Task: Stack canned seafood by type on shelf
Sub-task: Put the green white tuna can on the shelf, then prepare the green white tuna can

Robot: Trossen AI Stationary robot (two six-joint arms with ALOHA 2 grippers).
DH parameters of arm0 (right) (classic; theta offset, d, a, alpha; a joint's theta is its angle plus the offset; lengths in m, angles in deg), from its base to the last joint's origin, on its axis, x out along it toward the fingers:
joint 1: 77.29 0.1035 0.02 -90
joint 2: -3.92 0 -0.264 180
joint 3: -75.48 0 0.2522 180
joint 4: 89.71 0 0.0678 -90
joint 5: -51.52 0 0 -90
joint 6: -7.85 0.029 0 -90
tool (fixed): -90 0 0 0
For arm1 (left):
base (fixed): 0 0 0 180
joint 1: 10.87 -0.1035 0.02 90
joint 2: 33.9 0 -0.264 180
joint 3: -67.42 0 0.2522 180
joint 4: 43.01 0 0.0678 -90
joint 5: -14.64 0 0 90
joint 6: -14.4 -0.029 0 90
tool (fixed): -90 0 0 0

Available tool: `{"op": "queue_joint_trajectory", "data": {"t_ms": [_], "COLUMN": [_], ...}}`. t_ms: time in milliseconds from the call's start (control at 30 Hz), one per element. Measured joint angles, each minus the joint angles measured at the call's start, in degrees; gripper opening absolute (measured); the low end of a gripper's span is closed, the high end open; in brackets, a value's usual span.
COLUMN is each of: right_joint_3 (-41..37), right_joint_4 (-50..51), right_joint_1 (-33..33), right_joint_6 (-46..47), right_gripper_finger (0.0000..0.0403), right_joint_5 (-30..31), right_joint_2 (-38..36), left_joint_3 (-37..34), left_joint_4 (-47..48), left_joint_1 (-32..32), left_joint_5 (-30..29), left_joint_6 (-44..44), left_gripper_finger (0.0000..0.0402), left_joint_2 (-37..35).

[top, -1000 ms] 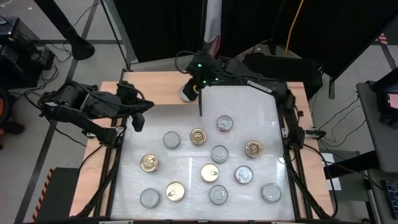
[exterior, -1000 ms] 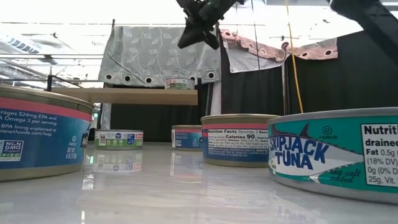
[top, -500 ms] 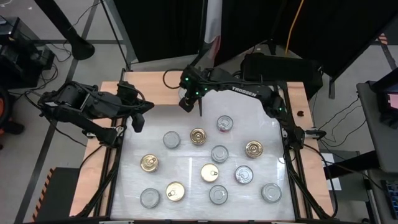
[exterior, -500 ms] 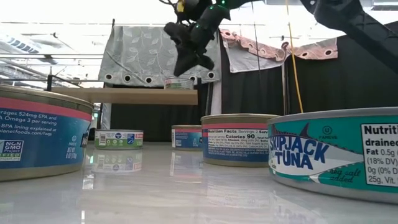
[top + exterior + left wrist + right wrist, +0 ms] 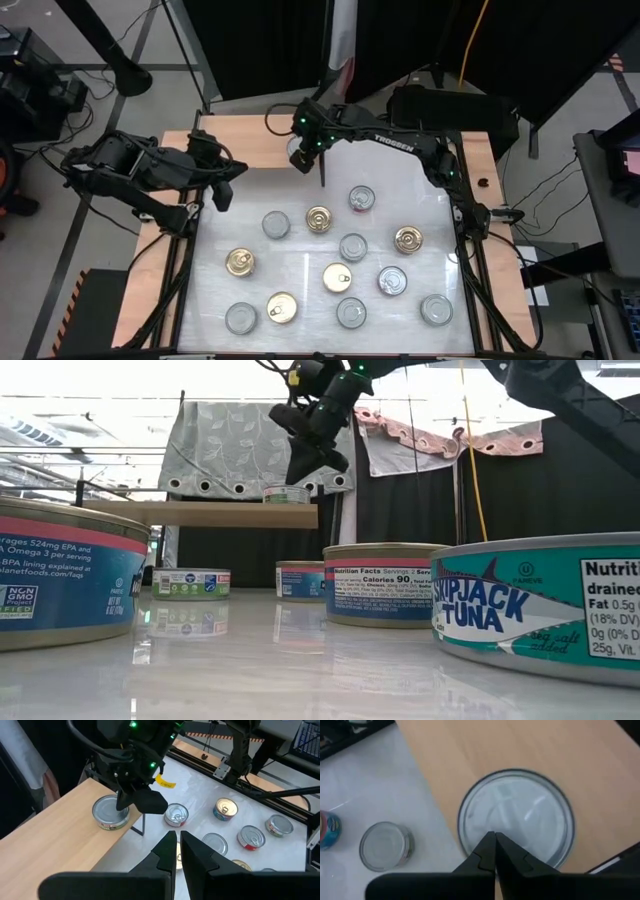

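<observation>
One silver-lidded tin (image 5: 520, 815) stands on its base on the light-wood shelf (image 5: 245, 140), near the shelf's front edge; the low view shows this tin (image 5: 288, 494) on the shelf board (image 5: 200, 513). My right gripper (image 5: 303, 468) hangs shut just above it, slanting down, with a small gap showing; it also appears in the left wrist view (image 5: 145, 802) and high view (image 5: 303, 155). Several more tins (image 5: 340, 250) stand on the white tabletop. My left gripper (image 5: 222, 195) waits shut over the table's left edge.
A thin dark panel (image 5: 323, 168) stands at the shelf's right front corner. The nearest loose tins are one with a red label (image 5: 361, 197) and a gold-lidded one (image 5: 319, 218). Wooden strips (image 5: 478, 160) run along the table's sides.
My right gripper has gone down and slightly toward the table's front, over the tin on the shelf, and has tipped more steeply downward. The tin has stayed where it was.
</observation>
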Motion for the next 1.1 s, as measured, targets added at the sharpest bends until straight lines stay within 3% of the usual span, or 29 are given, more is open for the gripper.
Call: {"op": "queue_joint_trajectory", "data": {"t_ms": [900,1100], "right_joint_3": [-0.11,-0.09], "right_joint_4": [-1.65,-3.49], "right_joint_1": [-1.14,-0.89], "right_joint_6": [1.13,4.07], "right_gripper_finger": [0.0,0.0], "right_joint_5": [2.26,-4.33], "right_joint_2": [0.57,-5.95], "left_joint_3": [0.0,-0.03], "left_joint_4": [0.03,0.03], "left_joint_1": [0.0,0.58], "left_joint_5": [1.11,4.76], "left_joint_6": [0.0,1.55], "left_gripper_finger": [0.0027,0.0027], "left_joint_2": [0.0,0.0]}}
